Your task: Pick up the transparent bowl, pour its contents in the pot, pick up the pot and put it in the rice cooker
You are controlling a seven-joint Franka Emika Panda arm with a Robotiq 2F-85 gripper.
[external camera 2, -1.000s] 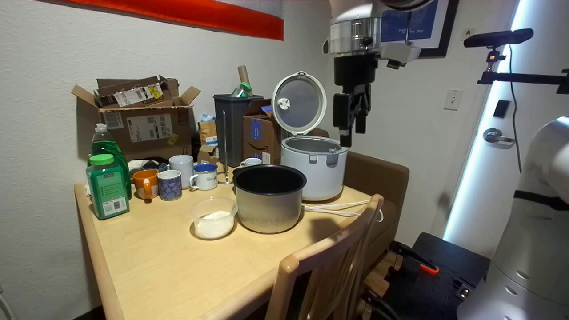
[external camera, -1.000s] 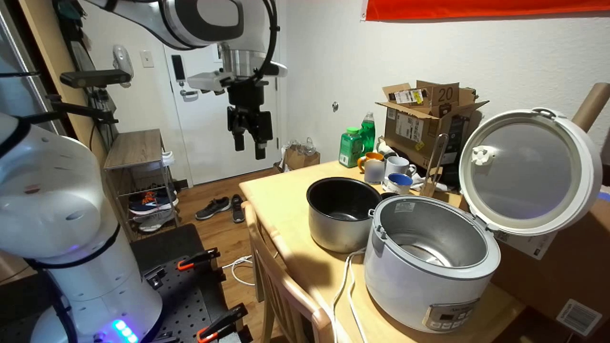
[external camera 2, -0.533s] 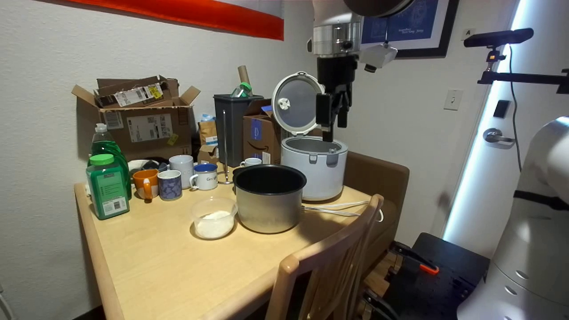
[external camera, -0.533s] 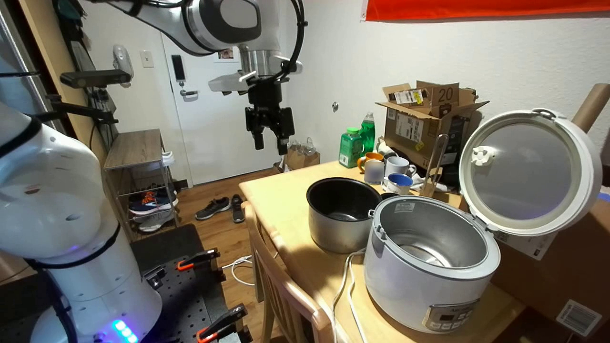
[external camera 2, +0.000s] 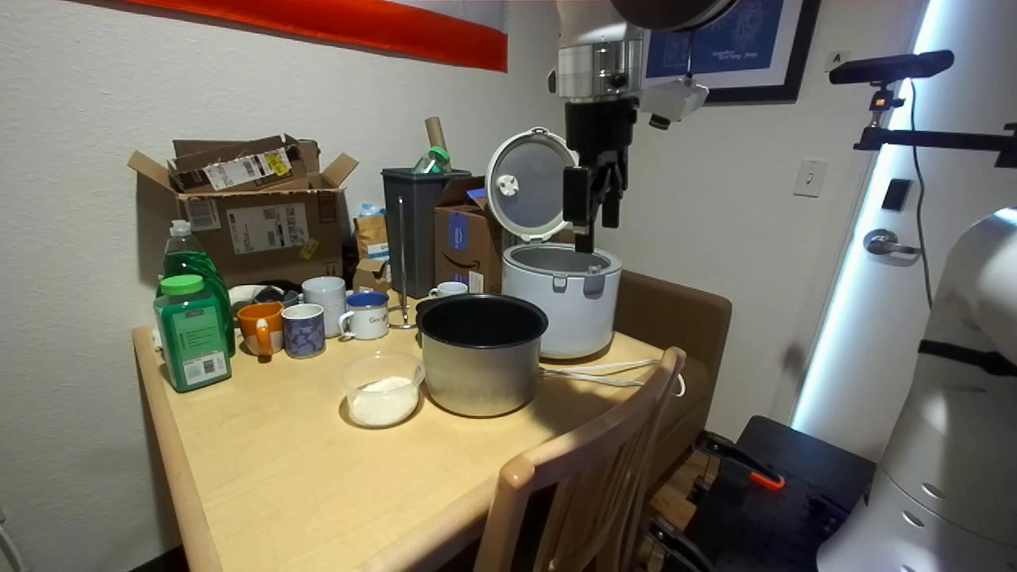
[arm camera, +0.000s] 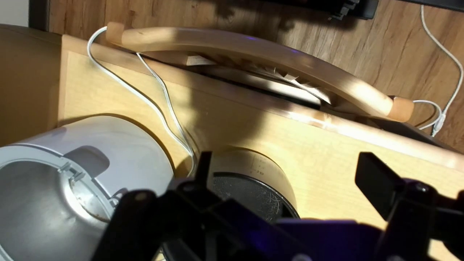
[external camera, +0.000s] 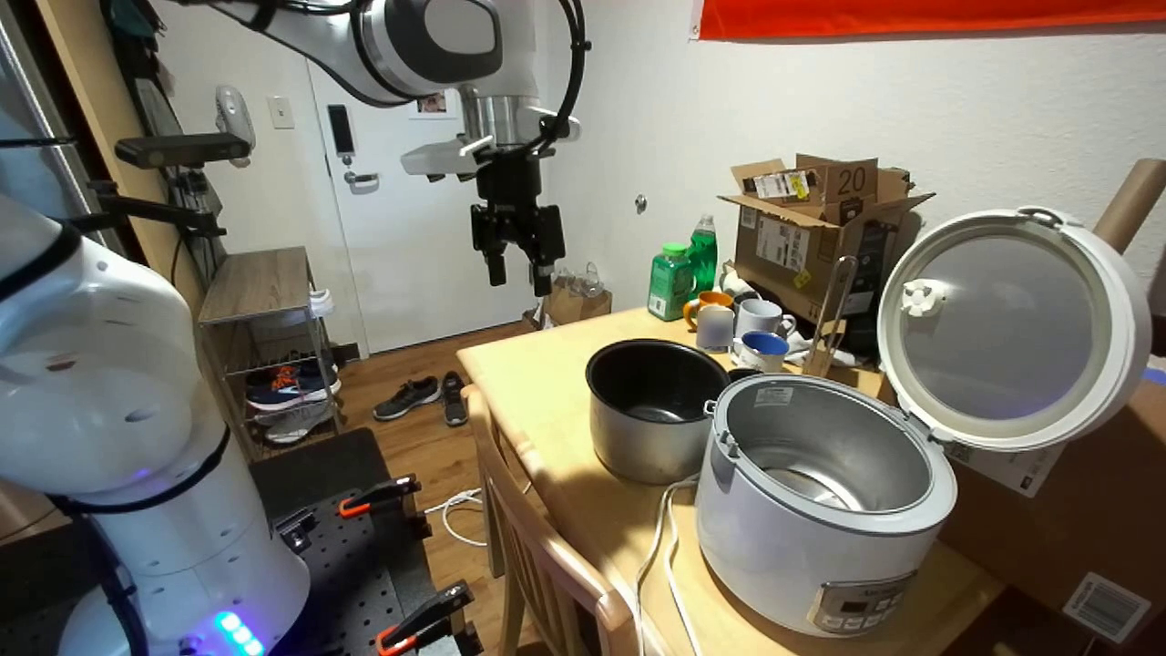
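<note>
- Wrist view: how are the jaws?
- Spread wide, up above the bench [arm camera: 326, 166].
- And the transparent bowl [external camera 2: 383, 389]?
- Upright on the bench in an exterior view, white contents [external camera 2: 385, 407] inside, just beside the pot [external camera 2: 482, 373].
- Rice cooker [external camera: 806, 556]?
- Lid [external camera: 1002, 323] up; pot stands between it and the bowl.

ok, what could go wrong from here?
The transparent bowl stands close to the pot, so the open end effector might bump the pot while grasping.
The white cord lies near the pot and could snag when it's lifted.
The pot's sides look smooth, so it might slip on the way into the rice cooker.
</note>
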